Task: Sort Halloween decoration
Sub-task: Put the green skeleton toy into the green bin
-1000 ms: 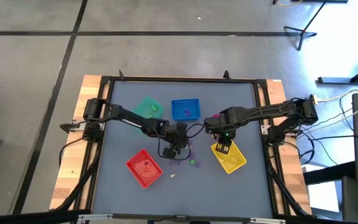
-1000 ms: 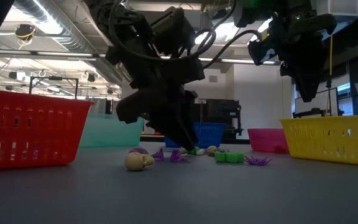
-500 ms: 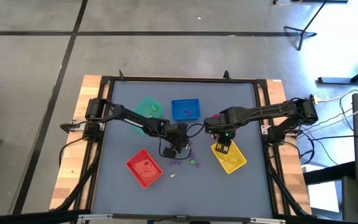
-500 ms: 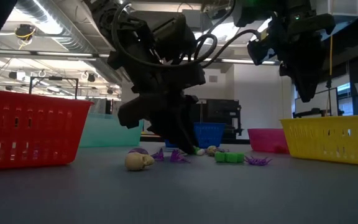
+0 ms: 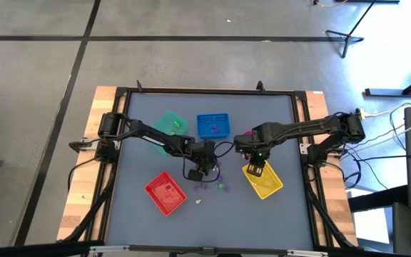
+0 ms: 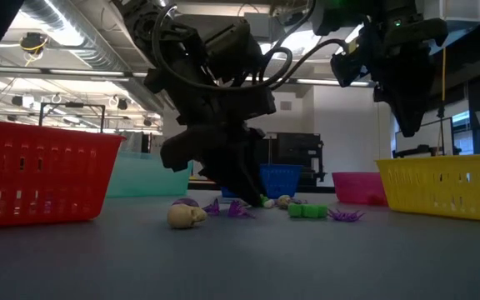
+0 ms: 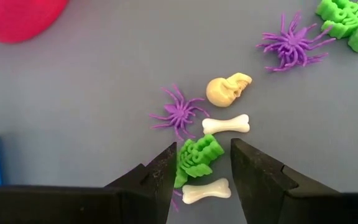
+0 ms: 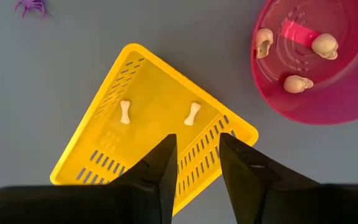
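The Halloween decoration lies loose mid-table: a green skeleton trinket [image 7: 194, 163], two white bones [image 7: 227, 124] [image 7: 207, 190], a pale skull [image 7: 225, 89], purple spiders [image 7: 179, 114] and more green pieces [image 7: 345, 18]. My left gripper [image 7: 202, 155] [image 5: 208, 166] is low over the table and open, one finger on each side of the green skeleton trinket, which lies flat. My right gripper [image 8: 194, 149] [image 5: 257, 168] hangs open and empty above the yellow tray [image 8: 148, 81], which holds two white bones [image 8: 125, 112]. My left gripper's fingers [image 7: 166, 168] come slanting down and stand close on both sides of the green skeleton trinket, which lies on the table. Whether they touch it I cannot tell.
A pink bowl [image 8: 331, 87] with three skulls stands beside the yellow tray. The red tray [image 5: 165, 193] is near left, the teal tray [image 5: 170, 123] and the blue tray [image 5: 213, 125] farther back. One more skull [image 6: 187, 216] lies toward the near edge.
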